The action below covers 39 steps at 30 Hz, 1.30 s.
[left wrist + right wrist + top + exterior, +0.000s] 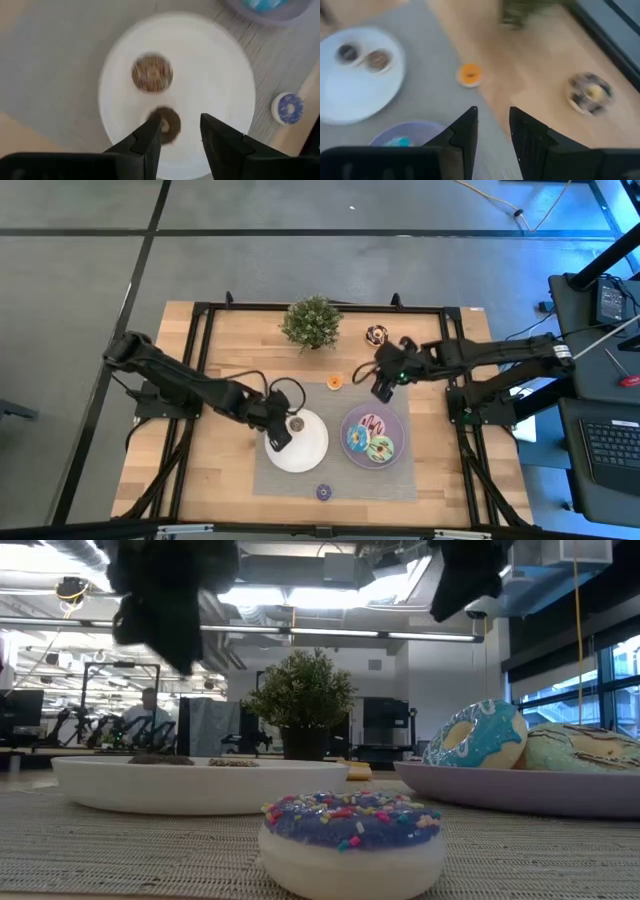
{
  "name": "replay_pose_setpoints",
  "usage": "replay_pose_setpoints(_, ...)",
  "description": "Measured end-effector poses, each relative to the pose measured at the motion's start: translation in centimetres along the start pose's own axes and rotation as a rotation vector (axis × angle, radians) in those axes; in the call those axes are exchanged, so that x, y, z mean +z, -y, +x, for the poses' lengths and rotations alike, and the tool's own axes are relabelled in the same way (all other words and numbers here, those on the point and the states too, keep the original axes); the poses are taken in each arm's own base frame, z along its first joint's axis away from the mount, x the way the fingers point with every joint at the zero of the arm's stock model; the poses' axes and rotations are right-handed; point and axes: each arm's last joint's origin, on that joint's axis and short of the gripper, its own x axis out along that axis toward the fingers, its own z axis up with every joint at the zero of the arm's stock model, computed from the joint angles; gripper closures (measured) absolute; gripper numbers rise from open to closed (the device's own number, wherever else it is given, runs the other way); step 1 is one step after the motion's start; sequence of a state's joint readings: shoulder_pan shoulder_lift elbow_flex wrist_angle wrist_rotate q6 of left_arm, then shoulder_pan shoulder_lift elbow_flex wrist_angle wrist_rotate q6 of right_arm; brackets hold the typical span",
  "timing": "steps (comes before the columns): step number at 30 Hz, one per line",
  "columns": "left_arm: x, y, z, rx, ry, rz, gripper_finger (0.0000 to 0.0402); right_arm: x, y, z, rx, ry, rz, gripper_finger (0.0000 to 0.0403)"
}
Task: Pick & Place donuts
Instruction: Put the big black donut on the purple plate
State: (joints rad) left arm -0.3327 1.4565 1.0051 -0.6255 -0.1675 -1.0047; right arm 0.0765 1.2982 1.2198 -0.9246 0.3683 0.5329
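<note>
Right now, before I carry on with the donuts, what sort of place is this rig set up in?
Probably an open-plan office or robotics lab. The low view shows exposed ceiling ducts and strip lights, a seated person at desks beyond the table, and large windows. The high view shows a keyboard beside the table.

Right wrist cam, looking down past its own fingers at the table

The right gripper [492, 132] hangs above the table [540, 70] with its two dark fingers [465, 135] parted and nothing between them. An orange mini donut [469, 74] sits near the edge of the grey mat [427, 60]. A chocolate donut [590, 92] lies off on the bare wood, blurry. The white plate [350, 95] holds a dark brown mini [347, 52] and a tan mini [377, 60] side by side. The purple plate [415, 132] shows a bit of blue donut [397, 142].
</note>
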Motion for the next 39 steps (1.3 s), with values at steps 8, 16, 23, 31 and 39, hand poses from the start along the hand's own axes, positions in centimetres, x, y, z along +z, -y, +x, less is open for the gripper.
replay_pose_setpoints(8,2.0,-0.4,-5.3,-0.092,0.325,0.081,0.0271,0.9,5.3,2.1,-0.137,-0.178,0.144,0.0288)
replay_pose_setpoints(16,4.4,-1.9,-8.7,-0.465,0.614,0.294,0.0272,3.2,10.2,4.5,-0.095,-0.153,0.095,0.0288)
replay_pose_setpoints(23,3.3,-6.3,-8.1,-0.416,0.673,0.237,0.0274,4.1,14.0,7.3,-0.129,-0.158,0.193,0.0263)
replay_pose_setpoints(31,3.0,-7.7,-8.6,-0.405,0.761,0.176,0.0274,3.7,17.1,12.1,-0.238,-0.265,0.353,0.0189)
replay_pose_setpoints(39,3.0,-7.8,-8.5,-0.409,0.741,0.182,0.0274,2.0,19.2,16.9,-0.294,-0.414,0.412,0.0178)
